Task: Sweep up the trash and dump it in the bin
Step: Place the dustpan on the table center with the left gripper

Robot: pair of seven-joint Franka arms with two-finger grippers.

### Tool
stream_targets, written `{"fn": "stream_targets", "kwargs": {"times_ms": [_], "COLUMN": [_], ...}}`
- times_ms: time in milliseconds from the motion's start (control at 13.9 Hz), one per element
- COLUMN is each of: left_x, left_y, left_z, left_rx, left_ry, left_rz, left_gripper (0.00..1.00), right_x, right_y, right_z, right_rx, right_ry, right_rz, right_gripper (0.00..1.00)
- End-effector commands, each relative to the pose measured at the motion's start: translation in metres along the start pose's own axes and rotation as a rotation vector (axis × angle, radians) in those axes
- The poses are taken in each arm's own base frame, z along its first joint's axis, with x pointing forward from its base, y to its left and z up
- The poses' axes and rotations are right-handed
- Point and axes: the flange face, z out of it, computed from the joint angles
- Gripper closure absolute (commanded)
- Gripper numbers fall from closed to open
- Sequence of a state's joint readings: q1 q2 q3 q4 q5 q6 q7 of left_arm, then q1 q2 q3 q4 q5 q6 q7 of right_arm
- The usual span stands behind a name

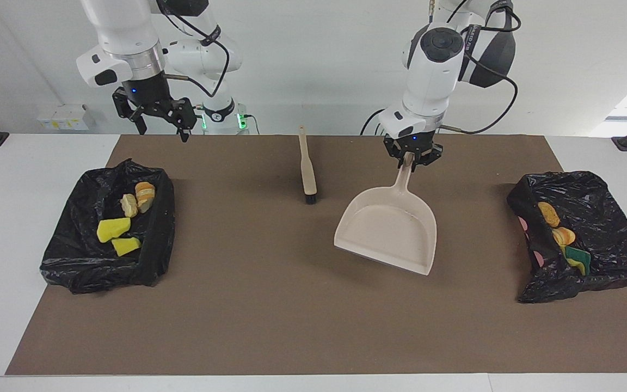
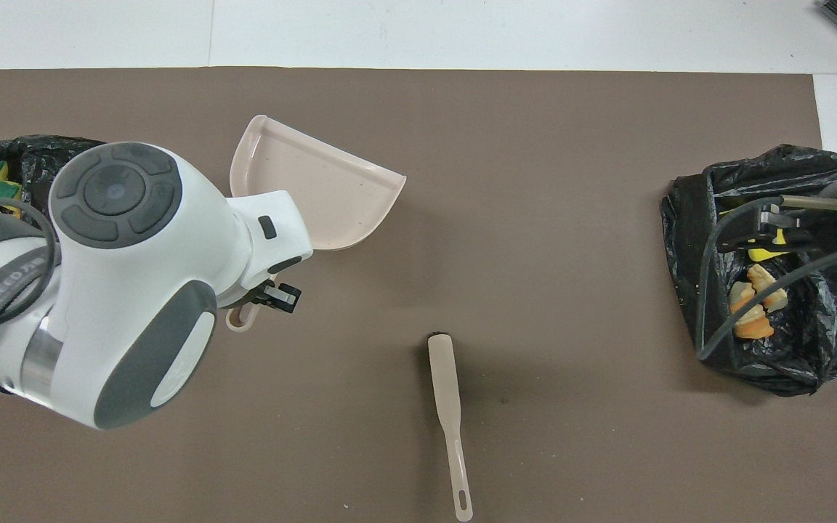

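The left claw (image 1: 412,158) is clamped on the handle of the beige dustpan (image 1: 388,228), whose long axis runs away from the robots, handle toward them and wide mouth pointing away and slightly toward the right arm's end. The brush (image 1: 308,169) lies free on the brown mat (image 1: 270,305) beside the dustpan, its long axis also running away from the robots, dark bristles at the farther end. The trash is all in bags: four scraps (image 1: 123,220) in the black bin bag (image 1: 74,256) at the right arm's end, three scraps (image 1: 561,237) in the other bin bag (image 1: 607,228) at the left arm's end. The right claw (image 1: 162,117) hangs with its fingers apart above the surface (image 1: 19,179), near the first bag. The overhead view hides the left claw's grip under the arm; the facing view shows it plainly.
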State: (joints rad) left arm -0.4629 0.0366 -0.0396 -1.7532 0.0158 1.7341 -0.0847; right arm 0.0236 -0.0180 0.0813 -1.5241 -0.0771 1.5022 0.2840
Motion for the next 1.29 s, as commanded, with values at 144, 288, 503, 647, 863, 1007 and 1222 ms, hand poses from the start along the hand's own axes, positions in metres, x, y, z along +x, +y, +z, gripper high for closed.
{"fn": "stream_targets", "kwargs": {"times_ms": [144,288,503,647,863,1007,1222], "left_x": [0.026,0.048,0.075,0.082,0.081,0.086,0.090], "left_y": [0.062,0.093,0.128,0.139,0.162,0.176,0.194], "left_z": [0.011,0.033,0.067,0.078,0.105,0.136,0.149], "left_rx": [-0.073,-0.075,-0.094,-0.136,-0.147,-0.135,-0.149], "left_ry": [0.054,0.046,0.072,0.091,0.049,0.021,0.066], "left_rz": [-0.118,-0.187,-0.267,-0.297,-0.314,-0.390,-0.394], "left_gripper": [1.00,1.00,1.00,1.00,1.00,1.00,1.00], "right_x": [0.002,0.002,0.003,0.004,0.003,0.005,0.006], "right_y": [0.016,0.017,0.019,0.021,0.020,0.021,0.022], "right_z": [0.006,0.007,0.007,0.007,0.007,0.008,0.007], "right_rx": [0.049,0.049,0.050,0.050,0.051,0.053,0.054], "right_ry": [-0.046,-0.046,-0.043,-0.044,-0.045,-0.039,-0.038], "right_rz": [0.054,0.052,0.051,0.054,0.046,0.041,0.009], "right_gripper": [0.00,0.00,0.00,0.00,0.00,0.00,0.00]}}
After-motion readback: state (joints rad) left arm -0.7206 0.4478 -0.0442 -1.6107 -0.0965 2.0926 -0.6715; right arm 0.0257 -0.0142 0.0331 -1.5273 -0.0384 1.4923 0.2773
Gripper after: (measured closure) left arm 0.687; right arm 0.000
